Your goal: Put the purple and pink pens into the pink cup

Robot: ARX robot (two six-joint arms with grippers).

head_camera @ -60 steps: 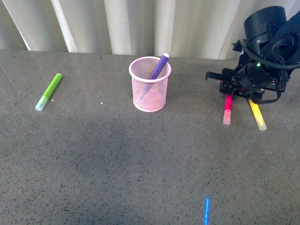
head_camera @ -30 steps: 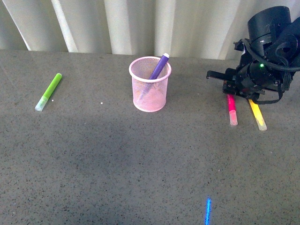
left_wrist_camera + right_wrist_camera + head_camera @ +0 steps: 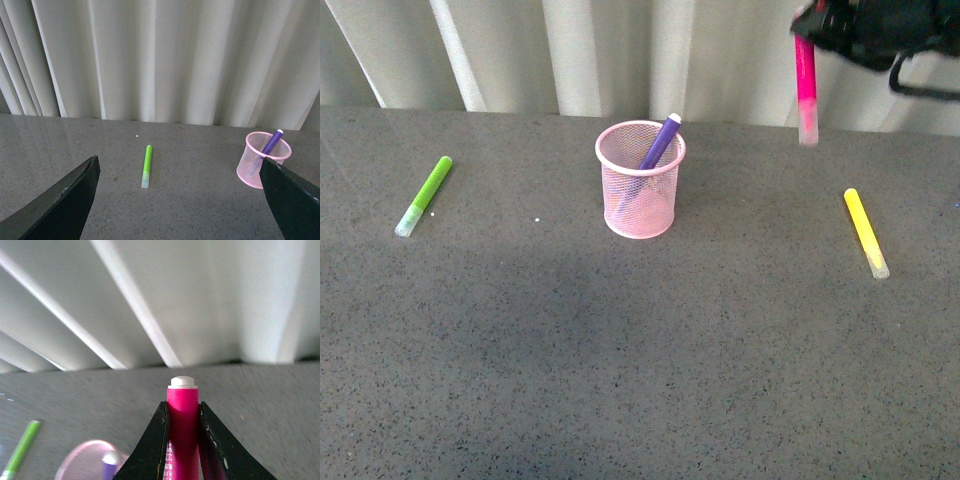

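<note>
Up at top right of the front view, the right pincer [image 3: 806, 38] is clamped on the clear-capped magenta-pink marker [image 3: 806, 90]. The marker hangs upright, cap end down, well above the grey speckled bench [image 3: 620, 350] and in front of the pale pleated curtain [image 3: 600, 50]. Right wrist view: both fingers [image 3: 155, 440] press on the barrel, w/ the white butt end poking past the tips. Mid-bench stands the pale-pink wire-mesh cup [image 3: 640, 205], upright, well apart from the held marker and to its left. Inside it the dark purple marker [image 3: 660, 145] leans on the rim, white end sticking out. The lime-green marker [image 3: 424, 195] lies flat far left; the yellow marker [image 3: 865, 232] lies flat at right. The left pincer [image 3: 178, 162] gapes wide, fingers far apart, seen only in the left wrist view.
</note>
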